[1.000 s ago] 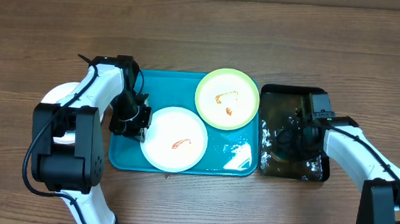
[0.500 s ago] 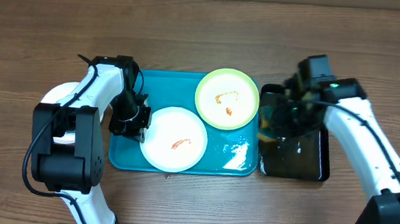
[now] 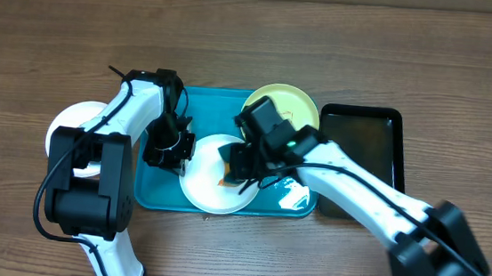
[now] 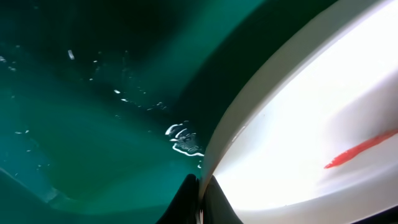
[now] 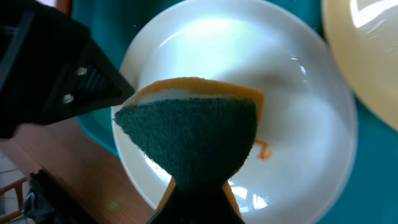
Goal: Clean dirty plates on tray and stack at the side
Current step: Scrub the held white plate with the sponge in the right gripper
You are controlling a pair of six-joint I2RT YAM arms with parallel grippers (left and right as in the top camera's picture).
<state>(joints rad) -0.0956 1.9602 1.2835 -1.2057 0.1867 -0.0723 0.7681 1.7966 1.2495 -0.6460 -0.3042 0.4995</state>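
A white plate (image 3: 208, 188) with an orange-red smear lies at the front of the teal tray (image 3: 150, 192). My left gripper (image 3: 168, 149) is shut on its left rim; in the left wrist view the jaws (image 4: 200, 200) pinch the rim of the plate (image 4: 298, 118) beside the smear (image 4: 360, 151). My right gripper (image 3: 242, 166) is shut on an orange sponge with a dark green face (image 5: 193, 134), held just above this plate (image 5: 298, 87) near its smear (image 5: 262, 150). The pale green plate (image 3: 292, 104) lies at the tray's back right, partly hidden by my right arm.
A black tray (image 3: 361, 148) stands right of the teal tray. Another white plate (image 3: 66, 127) lies on the wooden table left of the tray, partly under my left arm. Wet patches shine on the tray's right front (image 3: 295, 194).
My right arm has swung left from the black tray, carrying the sponge over the white plate. My left gripper has shifted slightly right, still on the plate's rim.
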